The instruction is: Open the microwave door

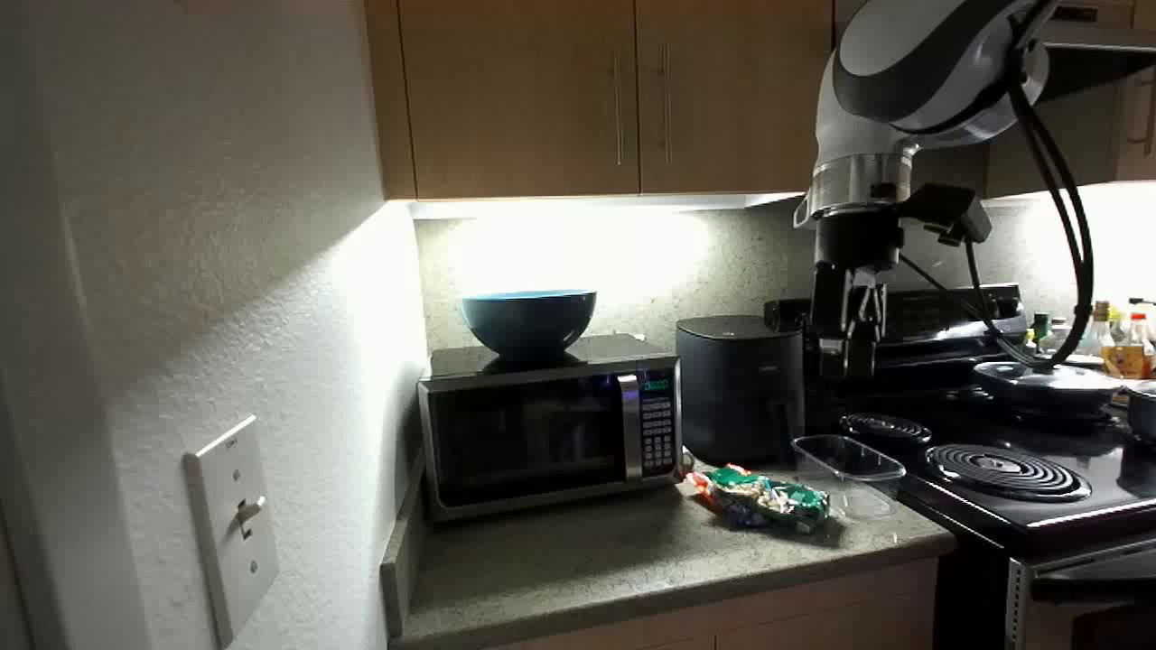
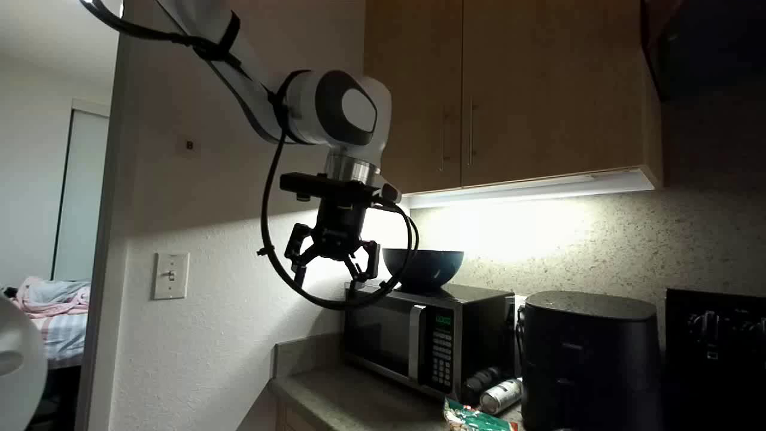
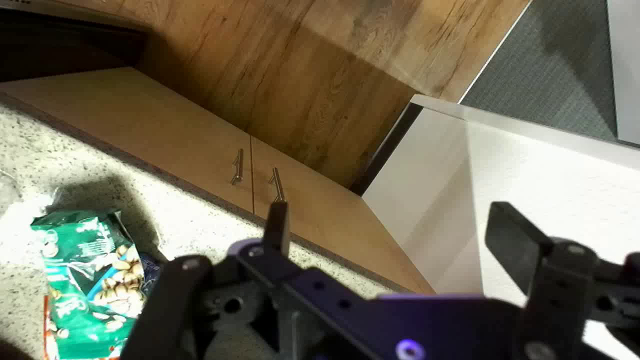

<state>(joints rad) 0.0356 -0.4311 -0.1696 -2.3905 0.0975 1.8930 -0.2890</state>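
Note:
The microwave [image 1: 657, 429] is a silver-and-black box on the counter, and it also shows in an exterior view [image 2: 488, 341]. Its microwave door [image 1: 533, 438] is shut, with a dark window and an upright silver handle [image 1: 630, 429]; the door also shows in an exterior view [image 2: 378, 335]. My gripper [image 2: 326, 282] points down in the air, apart from the microwave. In an exterior view the gripper [image 1: 853, 357] appears right of the microwave. In the wrist view the gripper [image 3: 395, 235] has its fingers wide apart with nothing between them. The microwave is out of the wrist view.
A blue bowl [image 1: 528, 325] stands on the microwave. A black cylindrical appliance [image 1: 741, 388] stands to its right. A green snack bag [image 1: 768, 498] and a clear plastic container [image 1: 849, 469] lie on the counter. A white can [image 2: 501, 395] lies beside the microwave. A wall [image 1: 298, 361] borders the left.

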